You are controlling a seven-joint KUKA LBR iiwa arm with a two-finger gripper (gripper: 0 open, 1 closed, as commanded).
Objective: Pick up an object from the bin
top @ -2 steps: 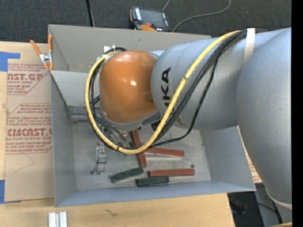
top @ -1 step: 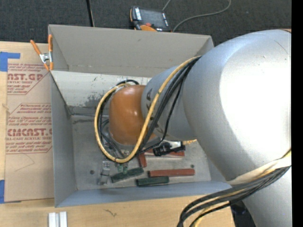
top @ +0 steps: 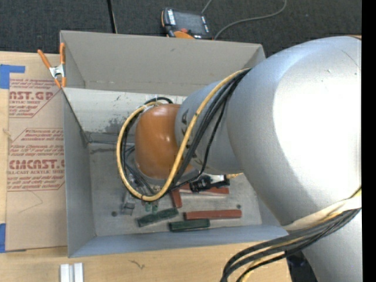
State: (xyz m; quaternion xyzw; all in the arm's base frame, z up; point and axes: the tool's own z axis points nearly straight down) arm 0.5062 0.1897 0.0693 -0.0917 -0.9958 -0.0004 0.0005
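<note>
End effector (top: 138,190) hangs low in bin (top: 79,175) near green stick (top: 156,217) and red bar (top: 212,214).

Sticks (top: 211,214) in bin (top: 76,175), seemingly beneath arm (top: 282,122)

Stray items on carpet (top: 35,10) and surface (top: 176,263).
Black box (top: 185,23) with an orange tab, lying on the dark carpet at the far side; small white block (top: 71,271) resting at the wooden surface's near edge, toward the left.

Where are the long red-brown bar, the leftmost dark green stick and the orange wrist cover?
long red-brown bar (top: 212,214): camera view, its middle.
leftmost dark green stick (top: 157,216): camera view, its middle.
orange wrist cover (top: 155,141): camera view, its rounded side.
</note>
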